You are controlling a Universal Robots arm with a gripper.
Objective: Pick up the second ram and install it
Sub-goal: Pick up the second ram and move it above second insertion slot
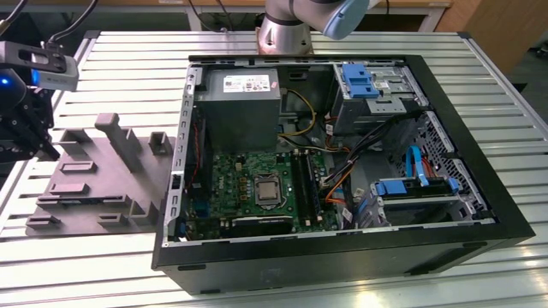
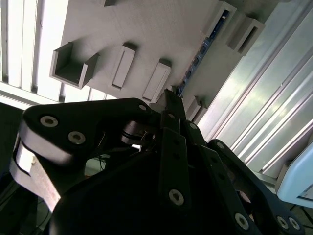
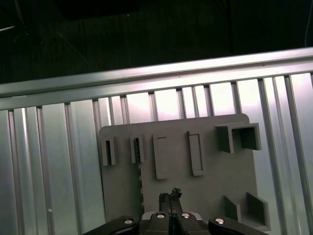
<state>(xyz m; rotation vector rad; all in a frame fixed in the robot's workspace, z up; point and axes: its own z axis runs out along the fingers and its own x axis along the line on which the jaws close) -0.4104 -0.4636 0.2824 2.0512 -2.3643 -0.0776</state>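
- Grey fixture point(image 1: 94, 173) sits on the slatted metal table point(image 1: 128, 64), at the exterior view's left, beside the open PC case point(image 1: 479, 212).
- Gripper point(image 1: 22, 138) hangs over the fixture's left edge, well apart from the case.
- Claw is clenched in both wrist views: fingertips point(image 3: 169, 195) pressed together, nothing between them.
- Second ram point(image 2: 198, 61) stands on edge in the fixture's narrow holders, dark with bluish chips, just beside the closed tips in the second wrist view.
- Whether the tips touch it, I cannot tell.
- Motherboard point(image 1: 256, 186) lies flat inside the case.
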